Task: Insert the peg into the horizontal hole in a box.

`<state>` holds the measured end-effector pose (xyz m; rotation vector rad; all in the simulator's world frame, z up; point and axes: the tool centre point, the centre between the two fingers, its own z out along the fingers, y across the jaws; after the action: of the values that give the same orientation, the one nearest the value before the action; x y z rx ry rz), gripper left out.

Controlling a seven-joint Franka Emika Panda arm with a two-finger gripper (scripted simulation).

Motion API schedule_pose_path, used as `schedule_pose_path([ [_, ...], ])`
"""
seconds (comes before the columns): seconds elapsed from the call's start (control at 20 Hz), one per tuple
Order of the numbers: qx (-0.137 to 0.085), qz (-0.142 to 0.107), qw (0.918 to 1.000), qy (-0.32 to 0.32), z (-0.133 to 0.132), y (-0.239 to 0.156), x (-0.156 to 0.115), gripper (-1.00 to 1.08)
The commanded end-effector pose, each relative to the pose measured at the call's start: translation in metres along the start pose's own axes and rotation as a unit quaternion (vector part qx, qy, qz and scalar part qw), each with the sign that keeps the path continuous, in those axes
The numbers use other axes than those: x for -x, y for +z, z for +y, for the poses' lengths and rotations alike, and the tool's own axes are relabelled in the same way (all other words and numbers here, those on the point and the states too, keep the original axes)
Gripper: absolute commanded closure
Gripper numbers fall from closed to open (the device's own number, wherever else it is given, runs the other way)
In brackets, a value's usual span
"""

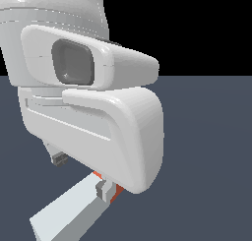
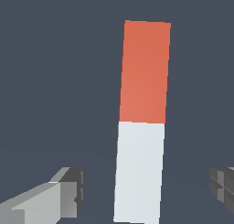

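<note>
The peg (image 2: 140, 150) lies flat on the dark floor, one half pale grey-white and the other half red-orange. My gripper (image 2: 146, 189) is open and straddles the white half, one finger (image 2: 68, 191) on each side with a gap to the peg. In the exterior view the peg (image 1: 69, 213) sticks out toward the lower left, and its red end is mostly hidden under the hand. There my gripper (image 1: 83, 175) hangs low over the peg. The box and the hole are out of view.
The white arm and hand (image 1: 98, 117) fill most of the exterior view and hide the floor behind them. Dark grey floor (image 1: 206, 136) extends on the exterior view's right.
</note>
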<state>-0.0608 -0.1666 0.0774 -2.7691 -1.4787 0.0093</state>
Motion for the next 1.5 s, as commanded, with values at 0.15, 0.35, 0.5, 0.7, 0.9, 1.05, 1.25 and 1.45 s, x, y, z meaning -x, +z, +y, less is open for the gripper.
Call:
schedule_pose_path([
  [0.15, 0.003, 0.002, 0.9996, 0.028, 0.000, 0.007, 0.017, -0.92],
  [0.35, 0.002, 0.001, 0.9997, 0.026, 0.000, 0.008, 0.017, -0.92],
  [0.5, 0.002, 0.001, 0.9997, 0.026, -0.001, 0.015, 0.017, -0.92],
  [0.7, 0.002, 0.002, 0.9996, 0.027, -0.001, 0.033, 0.017, -0.92],
  [0.9, 0.002, 0.002, 0.9996, 0.028, -0.001, 0.050, 0.018, -0.92],
  [1.05, 0.002, 0.002, 0.9996, 0.028, -0.001, 0.056, 0.017, -0.92],
  [1.25, 0.002, 0.002, 0.9996, 0.028, -0.001, 0.057, 0.017, 1.08],
  [1.45, 0.002, 0.002, 0.9996, 0.028, -0.001, 0.057, 0.017, 1.08],
])
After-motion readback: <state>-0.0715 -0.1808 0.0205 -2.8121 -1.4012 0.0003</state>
